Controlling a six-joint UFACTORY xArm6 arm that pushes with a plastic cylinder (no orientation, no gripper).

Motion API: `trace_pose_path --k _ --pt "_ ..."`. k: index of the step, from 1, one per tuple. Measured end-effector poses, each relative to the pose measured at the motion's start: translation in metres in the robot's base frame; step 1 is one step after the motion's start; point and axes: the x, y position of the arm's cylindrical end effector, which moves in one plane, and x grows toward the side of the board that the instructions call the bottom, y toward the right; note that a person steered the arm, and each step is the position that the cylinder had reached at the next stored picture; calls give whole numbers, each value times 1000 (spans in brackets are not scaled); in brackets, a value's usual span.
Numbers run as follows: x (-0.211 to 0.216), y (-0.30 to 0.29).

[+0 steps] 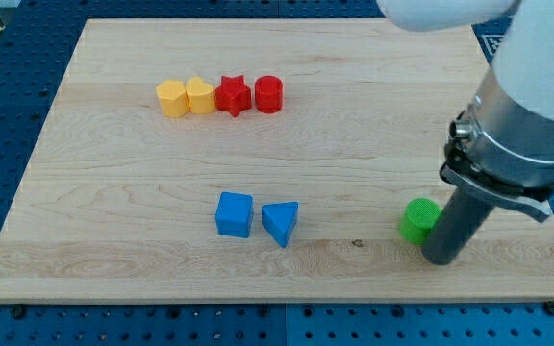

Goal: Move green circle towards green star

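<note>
My tip (441, 258), a bare rod with no jaws to open or close, touches the right side of the green circle (417, 220) near the board's (113, 269) bottom-right corner, well apart from the blue cube (234, 213).

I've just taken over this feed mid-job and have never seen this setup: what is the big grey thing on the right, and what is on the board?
There is only one camera view, looking down at a wooden board. The grey thing at the view's right is the robot arm; it has no hand, only a dark rod whose lower end, my tip, slides on the board and pushes blocks. The tip sits right beside the green circle, on its right. Nothing is held. Near the top left stand two yellow blocks, a red star and a red cylinder in a row. Lower down are a blue cube and a blue triangle. No green star shows.
</note>
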Motion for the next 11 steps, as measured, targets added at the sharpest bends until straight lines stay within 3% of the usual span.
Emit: trace_pose_path --k 1,3,6,8,11 --pt "-20 -1" --pt "-1 -34" --pt "-36 -36" --pt "-65 -16" --pt "-69 1"
